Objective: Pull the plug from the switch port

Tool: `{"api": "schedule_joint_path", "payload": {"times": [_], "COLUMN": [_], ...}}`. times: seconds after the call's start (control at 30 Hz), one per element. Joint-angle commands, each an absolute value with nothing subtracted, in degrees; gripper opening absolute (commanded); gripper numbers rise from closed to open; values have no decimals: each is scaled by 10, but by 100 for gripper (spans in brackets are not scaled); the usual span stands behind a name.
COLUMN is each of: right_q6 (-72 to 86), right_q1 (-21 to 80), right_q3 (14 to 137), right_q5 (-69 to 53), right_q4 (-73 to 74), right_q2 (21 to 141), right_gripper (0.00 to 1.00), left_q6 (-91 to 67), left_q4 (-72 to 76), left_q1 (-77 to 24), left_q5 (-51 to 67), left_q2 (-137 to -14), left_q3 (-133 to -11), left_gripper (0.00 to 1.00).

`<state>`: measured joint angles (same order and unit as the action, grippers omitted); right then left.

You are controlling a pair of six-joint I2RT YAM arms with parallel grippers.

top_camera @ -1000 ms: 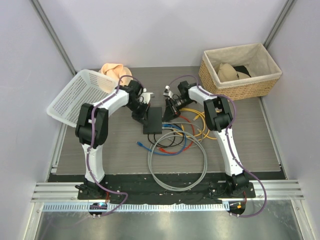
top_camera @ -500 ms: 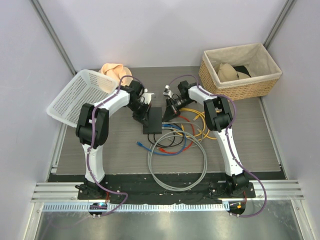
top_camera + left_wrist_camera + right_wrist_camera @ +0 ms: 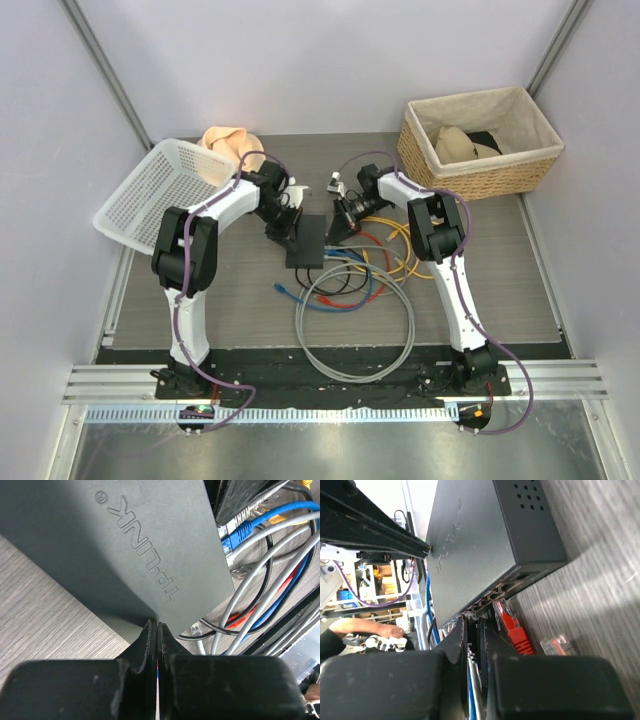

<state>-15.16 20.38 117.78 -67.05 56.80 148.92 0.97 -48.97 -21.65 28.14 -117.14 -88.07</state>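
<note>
Grey wood-grain table (image 3: pixel 250 310). Centre of the top view: looped glossy cables (image 3: pixel 355 283) beside flat matte-black rectangular switch (image 3: pixel 306 241). Left gripper (image 3: pixel 157 625) clenched, tips against switch edge. Right gripper (image 3: pixel 472 630) pinched nearly closed at socket row, beside ridged red plug (image 3: pixel 515 632); grasp unclear.

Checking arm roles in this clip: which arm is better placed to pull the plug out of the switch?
Right. The right gripper sits at the port row of the switch, beside the red plug, jaws nearly closed. The left gripper, shut, touches an edge away from the ports.
</note>
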Motion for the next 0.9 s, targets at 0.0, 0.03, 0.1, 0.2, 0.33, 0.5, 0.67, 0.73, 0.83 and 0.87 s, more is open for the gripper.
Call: {"api": "schedule_joint_path", "payload": {"times": [0.0, 0.03, 0.1, 0.2, 0.33, 0.5, 0.67, 0.73, 0.83, 0.87], "right_q6": [-217, -220, -215, -196, -192, -237, -225, -180, -166, -167], "right_q1": [201, 200, 193, 188, 186, 181, 171, 166, 164, 163], "right_q3": [1153, 1157, 1164, 1179, 1173, 1150, 1130, 1094, 1067, 1065], "right_q5": [-529, -526, -526, -529, -533, -529, -506, -495, -484, -474], "right_q4": [594, 598, 595, 578, 570, 612, 602, 551, 523, 524], "right_q2": [1510, 1511, 1511, 1515, 1513, 1503, 1478, 1439, 1399, 1392], "right_gripper": [1, 1, 1, 1, 1, 1, 1, 1, 1, 1], "left_q6": [33, 33, 35, 40, 43, 44, 34, 31, 20, 15], "left_q4": [-489, -490, -491, -493, -495, -494, -487, -483, -478, -478], "left_q1": [-225, -225, -226, -226, -227, -227, -229, -230, -230, -230], "left_q5": [234, 232, 231, 229, 226, 223, 227, 234, 246, 249], "left_q2": [-1194, -1194, -1192, -1186, -1181, -1186, -1191, -1191, -1193, -1195], "left_q3": [-872, -873, -871, -864, -860, -864, -872, -874, -878, -880], "left_gripper": [0, 0, 0, 0, 0, 0, 0, 0, 0, 0]}}
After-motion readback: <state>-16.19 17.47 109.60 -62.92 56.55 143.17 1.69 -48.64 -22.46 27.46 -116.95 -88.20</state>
